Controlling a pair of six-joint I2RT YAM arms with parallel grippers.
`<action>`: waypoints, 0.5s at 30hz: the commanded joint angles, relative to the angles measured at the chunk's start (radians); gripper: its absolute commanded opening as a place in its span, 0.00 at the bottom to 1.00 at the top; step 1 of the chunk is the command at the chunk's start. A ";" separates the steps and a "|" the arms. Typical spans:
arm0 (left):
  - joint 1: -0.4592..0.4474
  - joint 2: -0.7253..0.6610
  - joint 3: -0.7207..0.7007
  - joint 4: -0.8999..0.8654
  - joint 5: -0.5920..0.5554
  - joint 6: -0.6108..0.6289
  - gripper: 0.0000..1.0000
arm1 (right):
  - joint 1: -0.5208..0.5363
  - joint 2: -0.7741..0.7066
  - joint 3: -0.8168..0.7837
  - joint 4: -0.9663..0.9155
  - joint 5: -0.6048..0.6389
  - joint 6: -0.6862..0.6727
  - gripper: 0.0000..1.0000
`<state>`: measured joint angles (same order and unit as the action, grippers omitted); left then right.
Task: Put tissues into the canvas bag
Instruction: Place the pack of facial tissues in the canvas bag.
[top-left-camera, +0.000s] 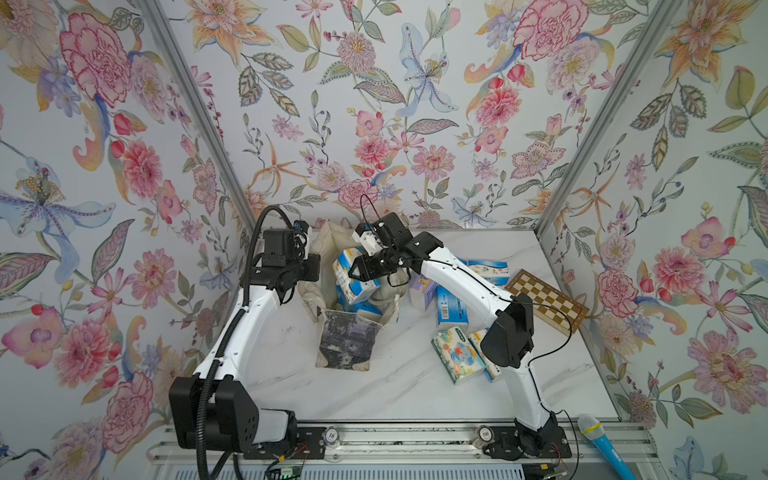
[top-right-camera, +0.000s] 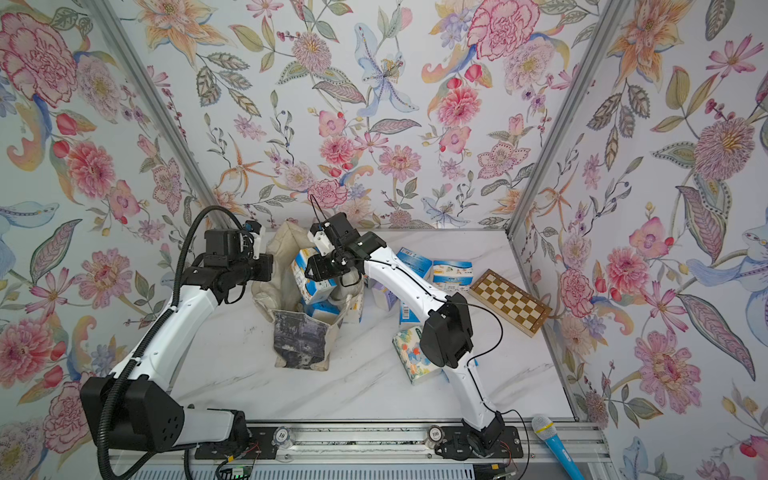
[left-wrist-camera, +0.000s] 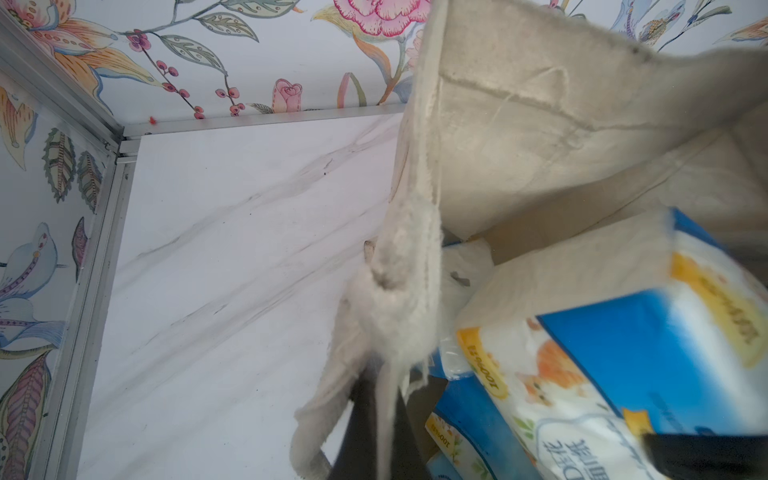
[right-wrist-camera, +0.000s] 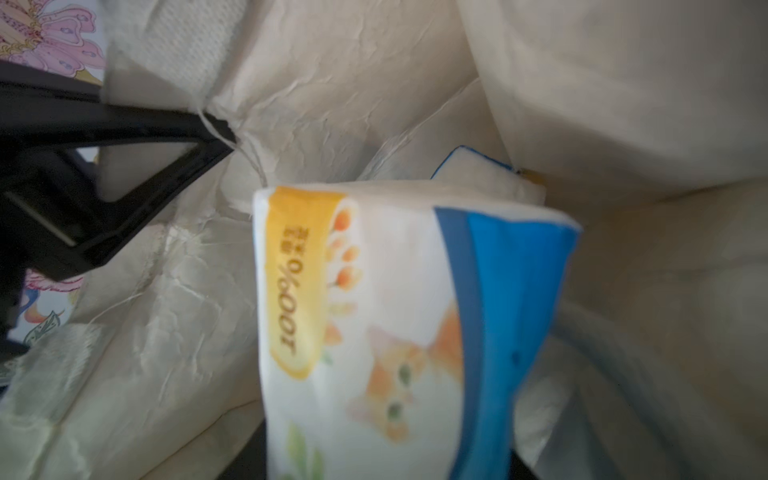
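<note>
The right gripper (top-left-camera: 353, 272) was seen over the open mouth of the bag (top-left-camera: 328, 241), closed part-way around a pack (right-wrist-camera: 367, 316) of tissues. The pack was gripped between the two fingers, with its far end down inside the bag. A yellow band (right-wrist-camera: 297, 286) on the pack was marked "100%", and an orange kitten (right-wrist-camera: 399, 374) was printed beside a blue stripe. Blue Chinese letters (left-wrist-camera: 582, 453) were seen on the same pack in the left wrist view, but they were too blurred to be read.

The left gripper (top-left-camera: 316, 266) was pinched tight on the cloth rim of the bag, and that side was held up. The bag was stood at the back of the table (top-left-camera: 395, 386), between the two arms, with its dark picture panel (top-left-camera: 347, 340) turned to the front. More blue and white packs (top-left-camera: 358, 306) were seen inside it, under the held one.

Other packs were seen on the table to the right of the bag: a purple pack (top-left-camera: 419, 293), a barcode pack (top-left-camera: 451, 312) and a cartoon pack (top-left-camera: 457, 359). A chessboard (top-left-camera: 546, 299) was laid past them. A "10" chip (top-left-camera: 331, 435) and a "100" chip (top-left-camera: 484, 434) were seen on the front rail (top-left-camera: 415, 441), and a blue microphone (top-left-camera: 598, 436) was laid at its right end.
</note>
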<state>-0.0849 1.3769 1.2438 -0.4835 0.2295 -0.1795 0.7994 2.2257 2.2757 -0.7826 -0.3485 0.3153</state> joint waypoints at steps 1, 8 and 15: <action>0.005 0.016 0.022 0.034 0.013 0.003 0.00 | 0.017 0.049 0.077 -0.035 0.055 0.019 0.51; 0.004 0.006 0.021 0.027 0.006 0.008 0.00 | 0.028 0.089 0.126 -0.033 -0.018 0.012 0.62; 0.008 0.013 0.026 0.025 0.004 0.009 0.00 | 0.039 0.035 0.089 -0.035 -0.130 -0.039 0.74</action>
<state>-0.0849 1.3808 1.2438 -0.4778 0.2291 -0.1791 0.8284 2.3054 2.3730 -0.7967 -0.4149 0.3058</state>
